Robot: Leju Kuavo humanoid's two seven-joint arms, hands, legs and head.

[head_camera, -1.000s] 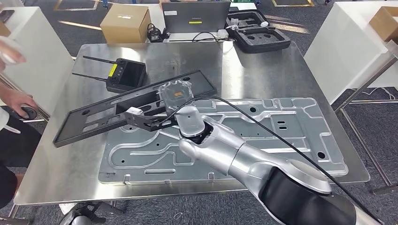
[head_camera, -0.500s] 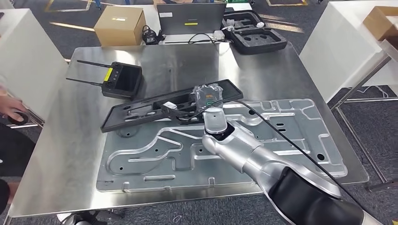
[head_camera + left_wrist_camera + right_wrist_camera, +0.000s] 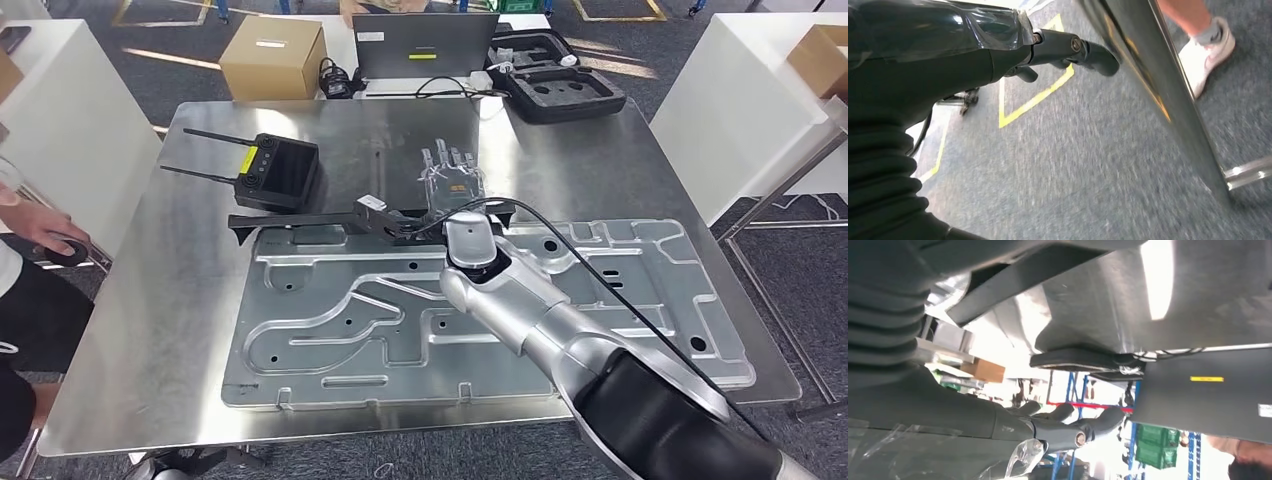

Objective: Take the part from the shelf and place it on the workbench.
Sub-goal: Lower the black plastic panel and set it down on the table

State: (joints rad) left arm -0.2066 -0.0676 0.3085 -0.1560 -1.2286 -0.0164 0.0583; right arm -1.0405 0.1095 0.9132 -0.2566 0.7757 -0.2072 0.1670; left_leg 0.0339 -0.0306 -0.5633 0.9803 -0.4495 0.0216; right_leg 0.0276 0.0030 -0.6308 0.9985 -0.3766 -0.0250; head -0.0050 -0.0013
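The part (image 3: 300, 221) is a long black frame, seen almost edge-on across the middle of the steel workbench (image 3: 170, 300), just beyond the grey panel. My right hand (image 3: 452, 178), wrapped in clear film, is at the part's right end. Its fingers (image 3: 450, 160) stretch out straight and spread past the part's edge. Its wrist hides whether the thumb still grips the part. In the right wrist view the part's dark edge (image 3: 1038, 270) runs close by, and the fingers (image 3: 1073, 427) have nothing between them. My left hand (image 3: 1048, 45) hangs beside the table, loosely open and holding nothing.
A large stamped grey metal panel (image 3: 480, 310) covers the near half of the workbench. A black controller with antennas (image 3: 280, 170) lies at the back left. Behind are a cardboard box (image 3: 272, 55), a laptop (image 3: 425, 40) and a foam case (image 3: 560, 85). A person's hand (image 3: 40, 230) is at the left edge.
The part has gone from lying broad and slanted to nearly edge-on, straighter across the table. My right hand has moved a little farther over the bench, fingers now stretched out.
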